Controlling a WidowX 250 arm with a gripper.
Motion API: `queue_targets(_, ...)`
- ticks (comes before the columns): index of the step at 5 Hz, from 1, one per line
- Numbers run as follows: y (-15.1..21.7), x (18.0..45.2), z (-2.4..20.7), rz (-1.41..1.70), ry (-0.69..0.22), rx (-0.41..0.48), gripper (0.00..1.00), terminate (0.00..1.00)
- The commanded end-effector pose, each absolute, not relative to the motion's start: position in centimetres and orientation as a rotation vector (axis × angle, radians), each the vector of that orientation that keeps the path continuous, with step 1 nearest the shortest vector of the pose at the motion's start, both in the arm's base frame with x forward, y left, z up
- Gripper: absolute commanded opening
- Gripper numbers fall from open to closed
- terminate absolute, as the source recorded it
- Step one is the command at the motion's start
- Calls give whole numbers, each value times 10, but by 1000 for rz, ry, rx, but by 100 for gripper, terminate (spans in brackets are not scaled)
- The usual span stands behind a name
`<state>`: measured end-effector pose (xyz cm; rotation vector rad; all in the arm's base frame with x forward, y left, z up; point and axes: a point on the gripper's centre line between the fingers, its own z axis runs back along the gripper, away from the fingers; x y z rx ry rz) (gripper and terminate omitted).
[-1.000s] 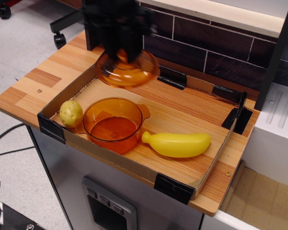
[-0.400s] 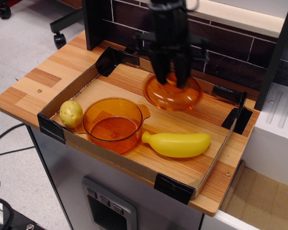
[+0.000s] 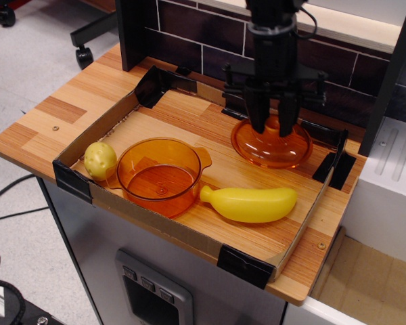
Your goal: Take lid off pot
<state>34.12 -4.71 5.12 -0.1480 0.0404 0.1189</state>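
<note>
The orange lid (image 3: pixel 271 150) sits low at the back right of the cardboard tray (image 3: pixel 164 224), dome up, at or just above the tray floor. My gripper (image 3: pixel 272 126) comes straight down from above, and its two black fingers are shut on the lid's small centre knob. The orange pot (image 3: pixel 161 175) stands uncovered and empty at the front left of the tray, well left of the lid and the gripper.
A yellow banana (image 3: pixel 251 204) lies right of the pot, in front of the lid. A yellow-green round fruit (image 3: pixel 100 160) touches the pot's left side. A dark brick wall (image 3: pixel 325 81) rises behind the tray, and a white unit (image 3: pixel 391 177) stands to the right.
My gripper carried the lid from the back left of the tray, across to the back right, and lowered it there. The pot, banana and round fruit have not moved.
</note>
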Motion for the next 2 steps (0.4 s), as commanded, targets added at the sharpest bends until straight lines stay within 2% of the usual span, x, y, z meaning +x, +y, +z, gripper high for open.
queue_targets(1, -42, 356, 50, 124, -13, -121, 0, 0)
queue_targets(2, -38, 352, 48, 131, 4, -107, 100, 0)
